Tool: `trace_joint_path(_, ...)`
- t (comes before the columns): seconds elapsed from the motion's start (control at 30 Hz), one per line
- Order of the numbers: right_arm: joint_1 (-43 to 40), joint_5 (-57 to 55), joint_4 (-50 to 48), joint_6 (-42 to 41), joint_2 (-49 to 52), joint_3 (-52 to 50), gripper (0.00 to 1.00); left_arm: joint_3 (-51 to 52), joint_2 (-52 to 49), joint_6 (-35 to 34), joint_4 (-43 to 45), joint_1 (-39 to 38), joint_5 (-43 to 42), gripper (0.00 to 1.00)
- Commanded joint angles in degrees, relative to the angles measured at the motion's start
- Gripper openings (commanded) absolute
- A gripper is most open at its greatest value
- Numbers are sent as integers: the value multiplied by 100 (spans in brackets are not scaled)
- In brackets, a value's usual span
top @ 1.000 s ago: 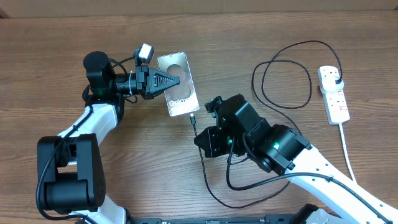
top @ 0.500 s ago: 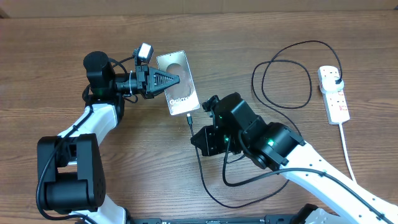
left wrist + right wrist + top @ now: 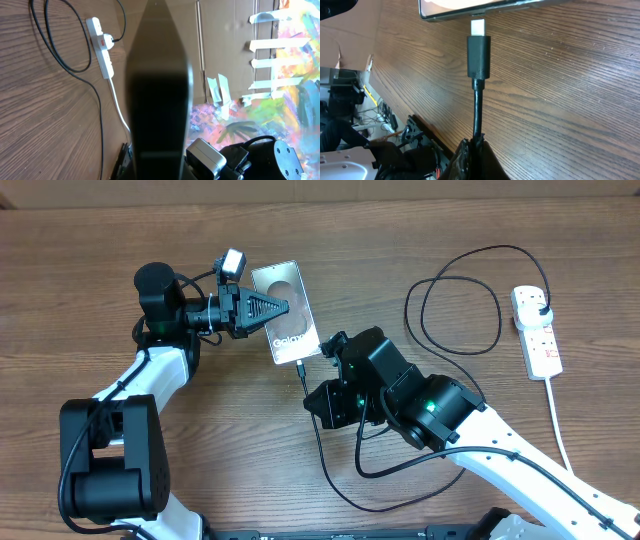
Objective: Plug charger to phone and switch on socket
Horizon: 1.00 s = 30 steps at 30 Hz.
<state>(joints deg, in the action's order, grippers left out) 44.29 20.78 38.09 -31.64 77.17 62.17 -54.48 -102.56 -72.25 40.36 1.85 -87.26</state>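
Note:
My left gripper point(image 3: 280, 308) is shut on the phone point(image 3: 295, 337) and holds it tilted, "Galaxy" face up. In the left wrist view the phone point(image 3: 160, 100) is a dark edge-on slab between the jaws. My right gripper point(image 3: 315, 388) is shut on the charger cable just behind its connector point(image 3: 303, 368). In the right wrist view the gripper point(image 3: 474, 155) holds the cable upright. The connector point(image 3: 479, 55) has its silver tip just short of the phone's bottom edge point(image 3: 470, 11). The socket point(image 3: 540, 345) lies at the far right with the charger's white plug point(image 3: 541, 311) in it.
The charger cable loops over the table between my right arm and the socket point(image 3: 103, 50), and another stretch point(image 3: 330, 470) runs under my right arm. The socket's white cord point(image 3: 560, 430) runs toward the front right edge. A cardboard wall stands behind the table.
My right gripper has moved up and left with the cable, bringing the connector tip close to the phone's lower edge. The left gripper and phone have stayed still.

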Motion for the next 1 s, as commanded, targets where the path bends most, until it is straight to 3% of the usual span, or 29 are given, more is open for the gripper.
trace_joint_path(0.0, -2, 33, -57, 61, -44, 57, 4, -42, -20, 35, 39, -4, -149, 4)
trace_joint_path(0.97, 0, -461, -59, 409, -44, 199, 4, -42, -20, 52, 42, -7, -258, 4)
